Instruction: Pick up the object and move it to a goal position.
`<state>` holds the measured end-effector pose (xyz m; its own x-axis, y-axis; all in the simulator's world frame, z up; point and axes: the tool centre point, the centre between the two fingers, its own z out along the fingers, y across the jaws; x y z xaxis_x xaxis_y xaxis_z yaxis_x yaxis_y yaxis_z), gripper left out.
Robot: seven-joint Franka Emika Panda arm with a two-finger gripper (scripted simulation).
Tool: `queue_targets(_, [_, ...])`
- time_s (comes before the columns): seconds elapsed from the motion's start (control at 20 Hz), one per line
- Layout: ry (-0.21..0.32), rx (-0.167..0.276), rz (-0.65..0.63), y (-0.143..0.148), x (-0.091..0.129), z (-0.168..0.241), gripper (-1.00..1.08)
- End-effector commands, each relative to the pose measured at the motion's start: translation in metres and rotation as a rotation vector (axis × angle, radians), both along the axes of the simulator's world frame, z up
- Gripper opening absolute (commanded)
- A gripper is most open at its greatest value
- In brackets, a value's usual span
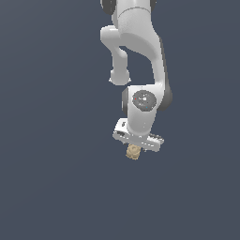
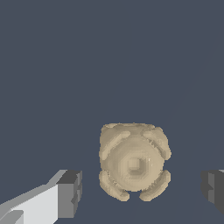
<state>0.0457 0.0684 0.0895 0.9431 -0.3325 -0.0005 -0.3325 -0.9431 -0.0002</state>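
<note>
A white robot arm [image 1: 136, 51] comes down from the top centre of the exterior view and bends toward the middle of the frame, where its wrist ends in a flat white hand. The gripper [image 1: 136, 146] sits just below the centre of that picture, tilted slightly, with its lower edge pointing down toward a plain dark blue-grey floor [image 1: 51, 187] that fills the whole background. Directly under the gripper, a little below the middle of the exterior view, a small tan knob [image 1: 133, 152] peeks out; its upper part is hidden by the hand, so that view does not show whether anything touches it. The wrist view looks straight down on the same knob [image 2: 134, 162], which lies in the lower centre of that picture as a lumpy beige piece with a round ridged face and four raised lobes at its corners. Two dark grey fingertips [image 2: 70, 194] show near the lower corners of the wrist picture, one on each side of the knob, and bare floor is visible between each tip and the knob. The gripper [image 2: 142, 190] is therefore spread wide and grasps nothing, with the knob lying between its fingers but apart from both.
</note>
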Motion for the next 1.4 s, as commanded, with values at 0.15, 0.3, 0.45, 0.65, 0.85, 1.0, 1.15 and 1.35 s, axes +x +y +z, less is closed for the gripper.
queue_targets(0.15, [0.0, 0.0, -0.001, 0.0, 0.0, -0.013, 1.0])
queue_targets(0.3, [0.0, 0.0, -0.003, 0.0, -0.001, -0.029, 1.0])
queue_targets(0.45, [0.0, 0.0, -0.004, 0.0, -0.001, -0.043, 1.0])
queue_targets(0.65, [0.0, 0.0, -0.004, 0.0, 0.0, -0.05, 1.0])
queue_targets(0.85, [0.0, 0.0, -0.004, 0.0, 0.0, -0.05, -1.0])
queue_targets(1.0, [0.0, 0.0, -0.004, 0.0, 0.0, -0.05, -1.0])
queue_targets(1.15, [0.0, 0.0, -0.004, 0.0, 0.0, -0.05, -1.0])
queue_targets(1.35, [0.0, 0.0, -0.004, 0.0, 0.0, -0.05, -1.0])
